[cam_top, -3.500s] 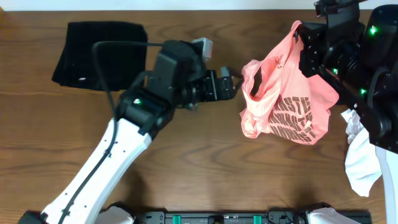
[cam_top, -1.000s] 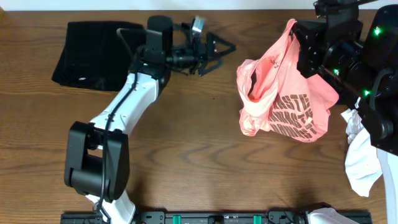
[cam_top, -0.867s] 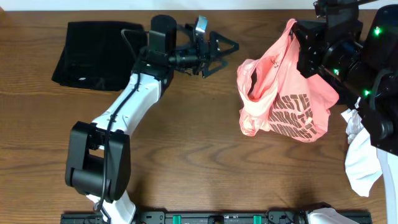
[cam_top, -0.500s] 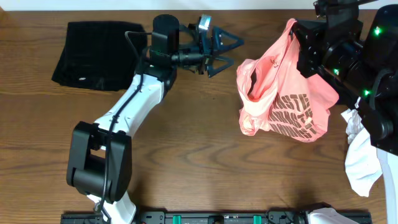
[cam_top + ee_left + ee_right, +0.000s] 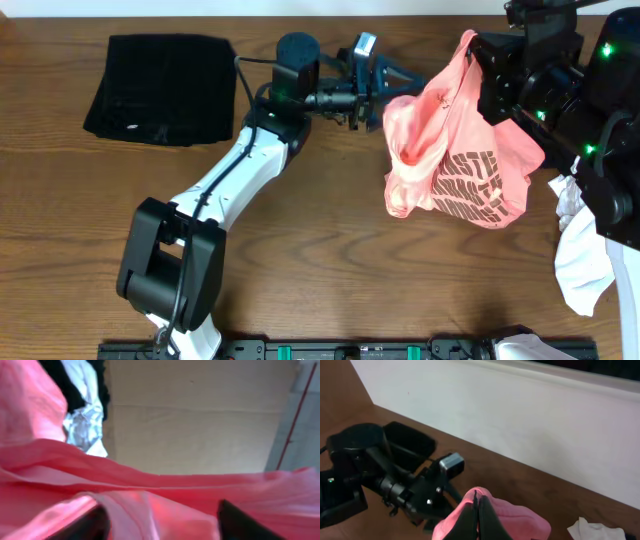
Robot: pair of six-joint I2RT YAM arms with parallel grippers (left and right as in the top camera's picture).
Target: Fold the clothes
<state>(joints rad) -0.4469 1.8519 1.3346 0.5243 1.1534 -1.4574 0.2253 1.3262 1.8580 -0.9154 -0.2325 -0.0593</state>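
A salmon-pink T-shirt (image 5: 455,150) with dark lettering hangs bunched above the right of the table. My right gripper (image 5: 480,50) is shut on its top edge; in the right wrist view the closed fingers (image 5: 476,495) pinch a pink fold (image 5: 520,520). My left gripper (image 5: 388,88) has reached the shirt's upper left edge. In the left wrist view its two fingers stand apart, half closed, with a thick pink fold (image 5: 160,510) filling the gap between them (image 5: 160,522). A neatly folded black garment (image 5: 160,85) lies at the back left.
A crumpled white garment (image 5: 580,250) lies at the right edge, partly under the right arm (image 5: 600,130). The left arm (image 5: 230,180) stretches diagonally across the middle of the wooden table (image 5: 330,270). A black rail (image 5: 350,350) runs along the front edge.
My left arm has swung right from the bare table to the shirt's left edge. Its jaws have narrowed from wide open around a pink fold. The right gripper has held still.
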